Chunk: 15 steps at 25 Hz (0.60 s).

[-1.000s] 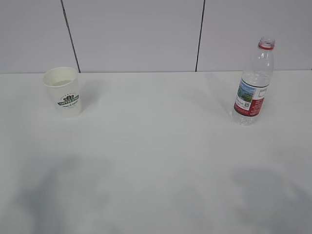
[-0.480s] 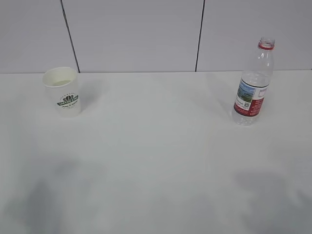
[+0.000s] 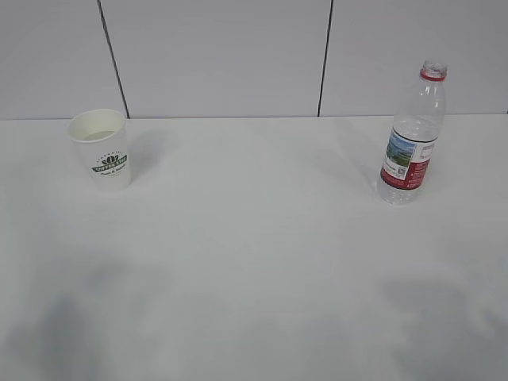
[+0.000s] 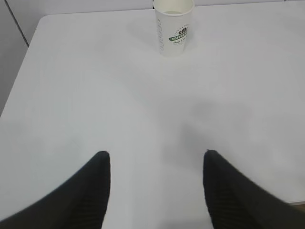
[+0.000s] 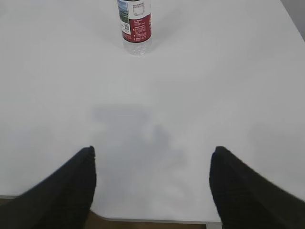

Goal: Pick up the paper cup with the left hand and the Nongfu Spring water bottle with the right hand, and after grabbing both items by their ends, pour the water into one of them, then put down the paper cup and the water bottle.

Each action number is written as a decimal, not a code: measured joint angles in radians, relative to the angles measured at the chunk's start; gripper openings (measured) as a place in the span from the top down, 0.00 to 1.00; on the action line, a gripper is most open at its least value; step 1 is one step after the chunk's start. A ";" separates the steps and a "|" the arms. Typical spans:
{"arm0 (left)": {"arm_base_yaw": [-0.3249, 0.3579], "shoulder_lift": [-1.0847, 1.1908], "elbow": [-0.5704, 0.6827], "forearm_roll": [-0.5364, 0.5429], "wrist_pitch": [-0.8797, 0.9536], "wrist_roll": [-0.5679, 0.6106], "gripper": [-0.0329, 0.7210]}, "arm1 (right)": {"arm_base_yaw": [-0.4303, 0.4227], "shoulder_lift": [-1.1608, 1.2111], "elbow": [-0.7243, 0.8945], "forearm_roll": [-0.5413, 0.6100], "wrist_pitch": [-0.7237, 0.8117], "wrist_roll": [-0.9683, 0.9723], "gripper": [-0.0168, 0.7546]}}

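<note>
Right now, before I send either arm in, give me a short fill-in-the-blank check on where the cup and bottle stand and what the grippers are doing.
1. The paper cup stands upright on the ____ side of the table in the exterior view.
2. The Nongfu Spring water bottle has no ____ on its neck.
3. The left gripper is open and holds ____.
4. The right gripper points toward the ____.

Missing words: left; cap; nothing; bottle
</note>
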<state>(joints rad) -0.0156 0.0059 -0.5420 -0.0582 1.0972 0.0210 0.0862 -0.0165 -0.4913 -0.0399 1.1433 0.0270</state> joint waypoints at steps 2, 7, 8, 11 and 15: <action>0.000 0.000 0.000 0.000 0.000 0.000 0.35 | 0.000 0.000 0.000 0.000 0.000 -0.002 0.25; 0.000 0.000 0.000 0.000 0.002 0.000 0.35 | 0.000 0.000 0.000 0.000 0.000 -0.002 0.26; 0.000 0.000 0.000 0.000 0.002 0.000 0.35 | 0.000 0.000 0.000 0.000 0.000 -0.002 0.26; 0.000 0.000 0.000 0.000 0.002 0.000 0.35 | 0.000 0.000 0.000 0.000 0.000 -0.002 0.26; 0.000 0.000 0.000 -0.032 0.002 0.000 0.36 | 0.000 0.000 0.000 0.000 0.000 -0.002 0.26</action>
<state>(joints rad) -0.0156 0.0059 -0.5420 -0.0902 1.0988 0.0210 0.0862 -0.0165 -0.4913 -0.0399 1.1433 0.0254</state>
